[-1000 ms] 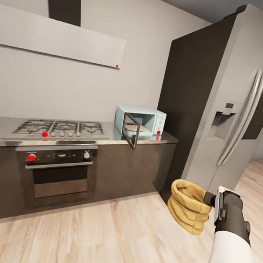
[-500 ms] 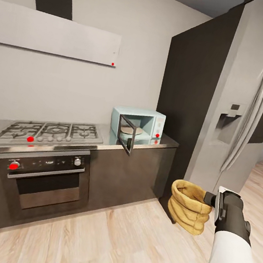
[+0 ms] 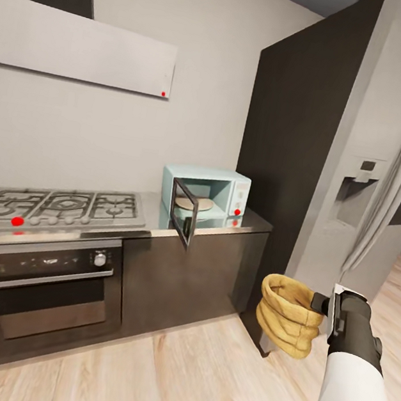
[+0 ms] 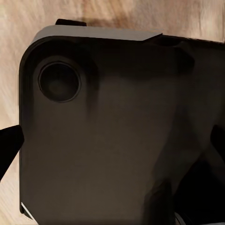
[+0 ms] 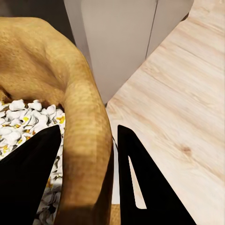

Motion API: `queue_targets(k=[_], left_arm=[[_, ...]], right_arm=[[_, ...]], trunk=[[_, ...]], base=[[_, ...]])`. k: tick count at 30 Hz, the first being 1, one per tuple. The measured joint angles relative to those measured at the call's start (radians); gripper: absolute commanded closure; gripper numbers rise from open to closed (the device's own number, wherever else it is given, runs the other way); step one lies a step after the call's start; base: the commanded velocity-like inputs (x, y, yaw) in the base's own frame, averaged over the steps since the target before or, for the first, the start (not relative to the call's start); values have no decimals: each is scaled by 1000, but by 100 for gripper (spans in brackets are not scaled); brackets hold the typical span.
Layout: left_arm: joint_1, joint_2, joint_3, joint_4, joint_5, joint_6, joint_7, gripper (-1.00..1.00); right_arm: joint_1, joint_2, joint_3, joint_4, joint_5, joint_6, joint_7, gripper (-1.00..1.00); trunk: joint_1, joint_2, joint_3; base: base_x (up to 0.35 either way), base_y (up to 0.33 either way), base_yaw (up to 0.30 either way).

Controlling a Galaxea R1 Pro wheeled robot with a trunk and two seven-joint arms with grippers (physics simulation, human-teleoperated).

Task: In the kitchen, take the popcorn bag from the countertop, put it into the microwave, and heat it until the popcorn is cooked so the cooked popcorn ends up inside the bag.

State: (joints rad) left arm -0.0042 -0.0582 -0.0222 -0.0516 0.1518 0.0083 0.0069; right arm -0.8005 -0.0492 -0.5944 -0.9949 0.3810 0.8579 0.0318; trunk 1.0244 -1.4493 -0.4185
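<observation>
Popcorn bag (image 3: 286,314) upright, mouth up; right jaws clamp rim.

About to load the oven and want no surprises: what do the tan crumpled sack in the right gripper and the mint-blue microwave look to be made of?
The tan crumpled sack looks like matte, finely textured paper or cloth: soft rolled folds, no shine. The right gripper pinches its rim. The mint-blue microwave looks like smooth painted metal or plastic, with a dark glass door that stands open.
</observation>
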Motion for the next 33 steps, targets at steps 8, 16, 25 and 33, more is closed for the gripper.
queue_targets(k=[8,16,25,33], left_arm=[[0,1,-1,0,4,0,0,-100],[0,2,-1,0,9,-1,0,-100],[0,2,0,0,8,-8,0,-100],[0,3,0,0,8,-17,0,-100]], right_arm=[[0,0,8,-27,-4,52,0,100],[0,20,96,-164,-12,172,0,100],[0,24,107,-252,-6,185,-1,100],[0,47,193,-362,-18,185,-1,100]], trunk=[[0,0,0],[0,0,0],[0,0,0],[1,0,0]], base=[[315,-117,0],[314,-137,0],[299,-127,0],[22,-8,37]])
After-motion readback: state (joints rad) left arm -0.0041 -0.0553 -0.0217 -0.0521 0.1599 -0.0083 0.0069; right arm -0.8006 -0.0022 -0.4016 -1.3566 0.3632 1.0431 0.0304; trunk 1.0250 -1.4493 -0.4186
